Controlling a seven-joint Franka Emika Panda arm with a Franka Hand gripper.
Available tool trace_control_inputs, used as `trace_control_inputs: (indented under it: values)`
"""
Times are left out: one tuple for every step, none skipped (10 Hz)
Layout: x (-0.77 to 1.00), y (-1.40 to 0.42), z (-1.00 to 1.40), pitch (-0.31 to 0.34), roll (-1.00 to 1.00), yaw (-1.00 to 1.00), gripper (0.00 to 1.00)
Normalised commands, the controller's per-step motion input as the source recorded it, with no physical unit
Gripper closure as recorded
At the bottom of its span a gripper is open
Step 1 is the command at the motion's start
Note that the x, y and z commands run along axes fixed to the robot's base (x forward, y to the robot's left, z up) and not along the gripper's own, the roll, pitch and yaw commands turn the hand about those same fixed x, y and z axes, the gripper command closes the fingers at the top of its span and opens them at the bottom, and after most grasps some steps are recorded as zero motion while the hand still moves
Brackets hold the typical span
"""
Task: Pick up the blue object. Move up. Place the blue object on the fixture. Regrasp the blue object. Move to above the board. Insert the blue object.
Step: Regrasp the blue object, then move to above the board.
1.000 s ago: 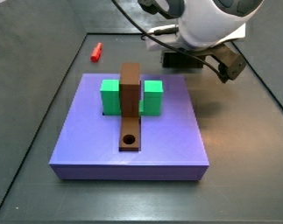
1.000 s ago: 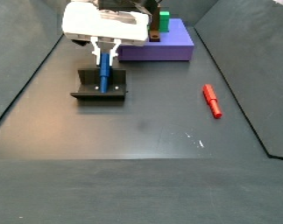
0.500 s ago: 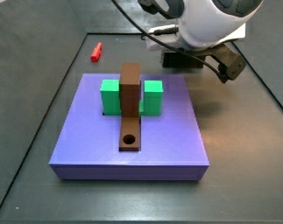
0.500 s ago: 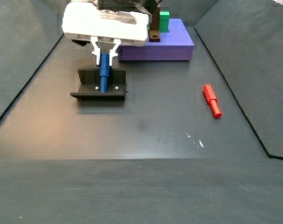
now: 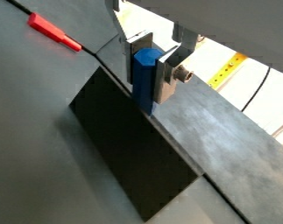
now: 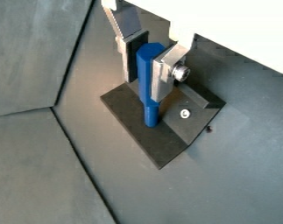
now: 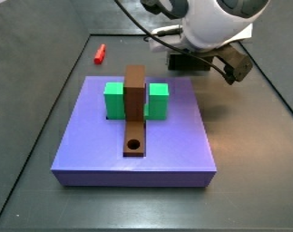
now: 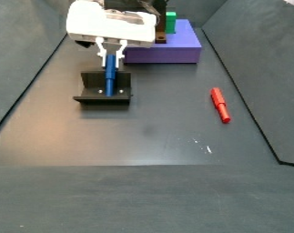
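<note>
Since the slim blue cylindrical peg (image 6: pixel 150 85) leans at a slant right between the jaws, long axis running down from the fingertips, its lower end reaches the small dark blocky fixture (image 8: pixel 103 94) directly below. The two-finger gripper (image 6: pixel 147 63) looks clamped on the peg's upper part, silver plates pressing both sides. My guess: the regrasp step. The big lavender slab board (image 7: pixel 135 136) sits well off to the side.

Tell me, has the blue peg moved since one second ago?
No. In a side view the blue peg leans at the same spot over the fixture, between the gripper fingers.
</note>
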Motion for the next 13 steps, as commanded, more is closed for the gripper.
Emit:
trace_control_inputs:
  values:
    - [0.00,0.00,0.00,0.000,0.00,0.00,1.00]
    - [0.00,0.00,0.00,0.000,0.00,0.00,1.00]
    - [0.00,0.00,0.00,0.000,0.00,0.00,1.00]
    - [0.00,0.00,0.00,0.000,0.00,0.00,1.00]
    - [0.00,0.00,0.00,0.000,0.00,0.00,1.00]
    - [0.00,0.00,1.40,0.000,0.00,0.00,1.00]
    - [-0.01,0.02,1.40,0.030,0.00,0.00,1.00]
    - [-0.04,0.02,1.40,0.048,-0.05,0.00,1.00]
    - [-0.02,0.03,1.40,0.048,-0.01,0.02,1.00]
    - [-0.01,0.01,1.40,0.069,0.02,0.03,1.00]
    - [-0.01,0.00,1.40,0.065,0.01,0.03,1.00]
    - [0.00,0.02,1.40,0.050,-0.01,0.04,1.00]
    - [0.01,-0.01,0.83,0.053,-0.01,0.04,1.00]
